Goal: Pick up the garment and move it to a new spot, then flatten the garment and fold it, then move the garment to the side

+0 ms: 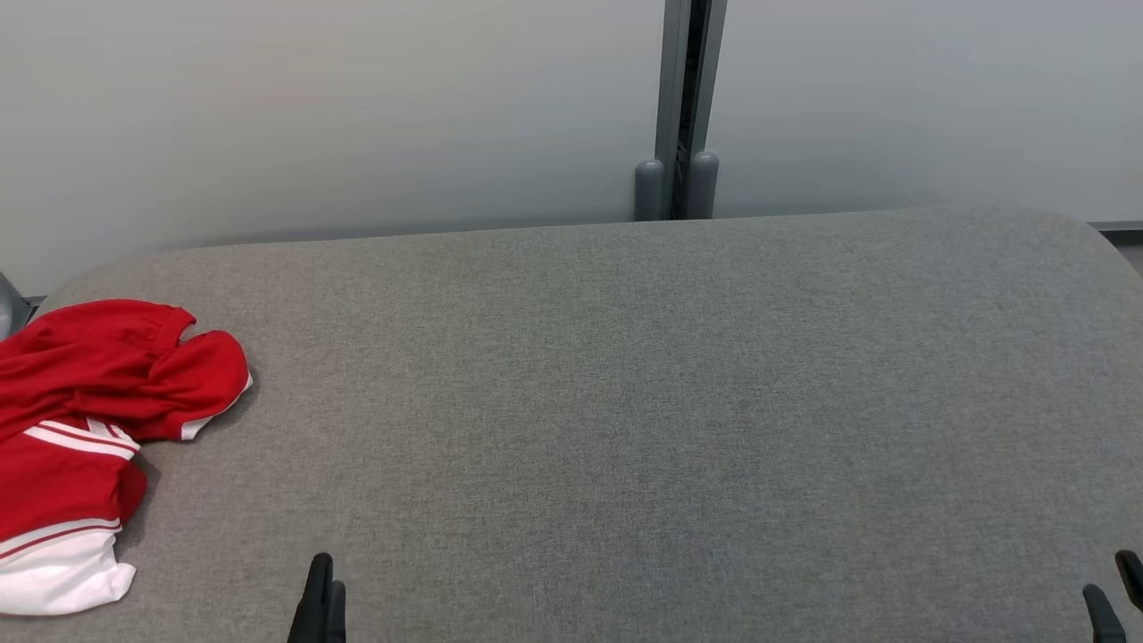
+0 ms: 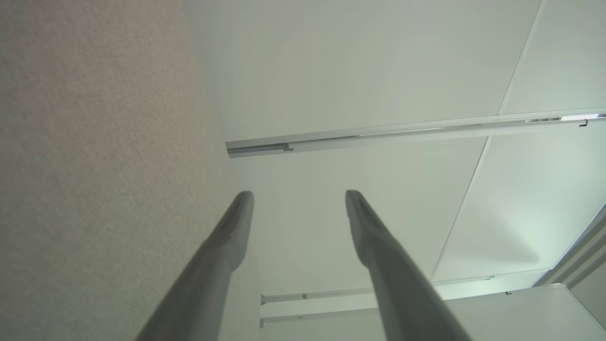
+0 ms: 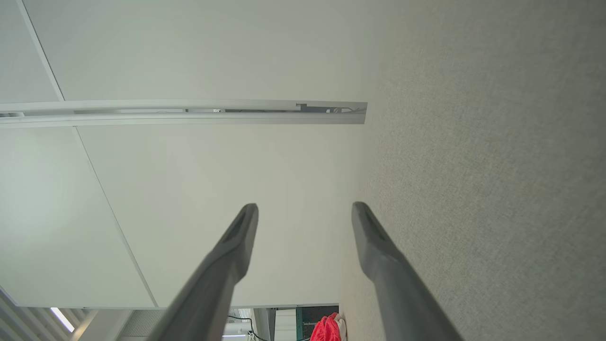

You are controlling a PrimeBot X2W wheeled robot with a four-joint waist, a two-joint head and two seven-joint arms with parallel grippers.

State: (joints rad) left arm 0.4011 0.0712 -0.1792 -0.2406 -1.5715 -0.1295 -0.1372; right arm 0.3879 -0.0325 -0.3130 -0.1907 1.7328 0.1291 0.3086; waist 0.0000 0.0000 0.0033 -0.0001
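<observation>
A crumpled red garment [image 1: 85, 420] with white stripes and a white hem lies at the far left of the grey fabric table [image 1: 625, 402], partly cut off by the picture's edge. The right wrist view catches a small red bit of the garment [image 3: 326, 330] far off at its bottom edge. My left gripper [image 1: 319, 598] shows its dark fingertips at the bottom, right of the garment and apart from it. My right gripper [image 1: 1116, 594] peeks in at the bottom right corner. In the wrist views the left gripper [image 2: 299, 199] and the right gripper [image 3: 305, 210] both stand open and hold nothing.
A pale wall with a grey vertical post [image 1: 683, 107] runs close behind the table's far edge. The table's rounded right corner [image 1: 1103, 234] lies at the upper right. Wide bare grey fabric stretches between the garment and that corner.
</observation>
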